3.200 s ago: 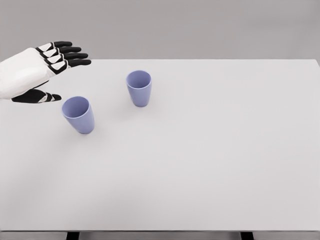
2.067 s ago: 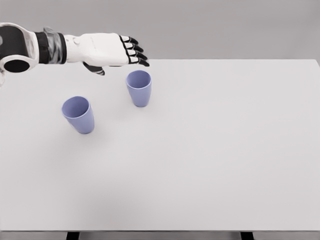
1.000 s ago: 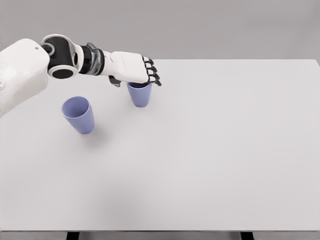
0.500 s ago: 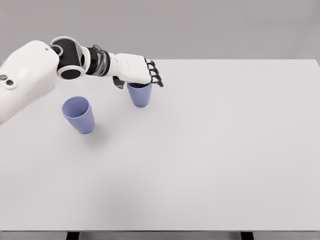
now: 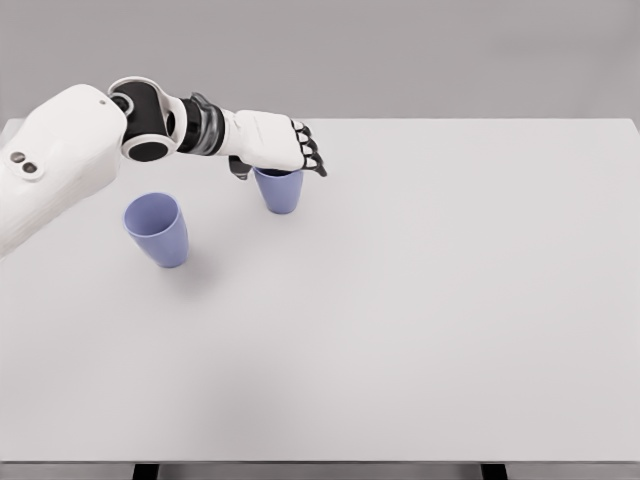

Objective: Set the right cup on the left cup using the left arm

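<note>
Right now the left hand (image 5: 272, 140) sits curled over the right cup (image 5: 281, 189) on the white table (image 5: 450, 300), its grip unclear, so lifting could tip it before the left cup (image 5: 157, 229).

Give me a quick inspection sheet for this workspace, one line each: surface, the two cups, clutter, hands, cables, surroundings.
Surface: white table, plain, dark legs just visible at the bottom edge.
Job's things: right cup upright, its rim covered by the hand; left cup standing apart nearer the robot, mouth open.
Clutter: nothing seen.
Grippers: left hand sits on top of the right cup, fingers curled over the rim; a firm grasp cannot be confirmed. Right hand not in view.
Cables: nothing seen.
Surroundings: plain grey backdrop behind the table.
</note>
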Motion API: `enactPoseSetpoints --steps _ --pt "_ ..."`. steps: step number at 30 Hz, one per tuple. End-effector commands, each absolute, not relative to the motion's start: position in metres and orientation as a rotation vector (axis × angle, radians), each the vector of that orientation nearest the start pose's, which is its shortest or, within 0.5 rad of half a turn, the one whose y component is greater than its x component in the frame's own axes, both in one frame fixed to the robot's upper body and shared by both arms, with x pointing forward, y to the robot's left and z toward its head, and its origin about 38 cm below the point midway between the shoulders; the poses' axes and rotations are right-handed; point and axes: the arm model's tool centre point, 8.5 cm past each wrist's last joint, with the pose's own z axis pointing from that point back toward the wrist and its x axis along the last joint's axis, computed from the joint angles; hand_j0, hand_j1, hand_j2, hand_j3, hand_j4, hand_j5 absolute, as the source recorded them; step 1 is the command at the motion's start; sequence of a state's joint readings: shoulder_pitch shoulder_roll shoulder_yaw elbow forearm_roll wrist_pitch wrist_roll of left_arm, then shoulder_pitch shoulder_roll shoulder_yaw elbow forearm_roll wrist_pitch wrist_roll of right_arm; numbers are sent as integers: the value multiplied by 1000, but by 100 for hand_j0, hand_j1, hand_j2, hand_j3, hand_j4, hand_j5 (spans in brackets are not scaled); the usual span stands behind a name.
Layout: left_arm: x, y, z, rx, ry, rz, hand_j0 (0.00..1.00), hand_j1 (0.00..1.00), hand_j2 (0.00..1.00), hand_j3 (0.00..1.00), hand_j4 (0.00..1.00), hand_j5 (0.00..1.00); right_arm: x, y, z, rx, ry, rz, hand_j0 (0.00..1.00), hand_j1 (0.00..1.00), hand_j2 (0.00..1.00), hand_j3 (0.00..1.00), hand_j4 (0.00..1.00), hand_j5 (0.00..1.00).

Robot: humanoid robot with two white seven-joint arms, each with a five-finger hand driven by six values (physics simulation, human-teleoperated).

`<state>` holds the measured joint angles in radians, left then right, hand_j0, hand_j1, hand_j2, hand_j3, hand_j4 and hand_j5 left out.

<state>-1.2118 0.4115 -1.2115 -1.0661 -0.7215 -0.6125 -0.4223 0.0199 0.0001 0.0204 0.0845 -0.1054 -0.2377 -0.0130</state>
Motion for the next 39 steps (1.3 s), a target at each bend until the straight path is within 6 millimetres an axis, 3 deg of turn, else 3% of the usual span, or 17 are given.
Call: enactPoseSetpoints --steps 1,6,10,22,27,39 --pt "522 127 231 -685 1289 2946 98 98 98 98 98 98 -18 -275 -258 -117 -137 -80 100 100 100 100 100 100" --pt "522 126 230 -689 1269 2946 82 82 82 82 82 82 -18 -275 -258 -116 -137 -79 100 100 100 100 100 100" --pt "523 127 231 -692 1266 2950 79 79 79 79 79 79 -18 -275 -258 -117 -137 -80 100 100 100 100 100 100" --pt "522 126 235 -690 1293 2938 76 76 76 76 76 76 -18 -275 -258 -116 -137 -79 100 100 100 100 100 100" --pt "527 133 251 -734 1364 2921 75 75 75 75 75 75 -18 -275 -258 -116 -137 -79 100 100 100 100 100 100" --pt "532 152 262 -793 1417 2924 71 71 71 71 71 71 -18 -275 -258 -116 -137 -79 100 100 100 100 100 100"
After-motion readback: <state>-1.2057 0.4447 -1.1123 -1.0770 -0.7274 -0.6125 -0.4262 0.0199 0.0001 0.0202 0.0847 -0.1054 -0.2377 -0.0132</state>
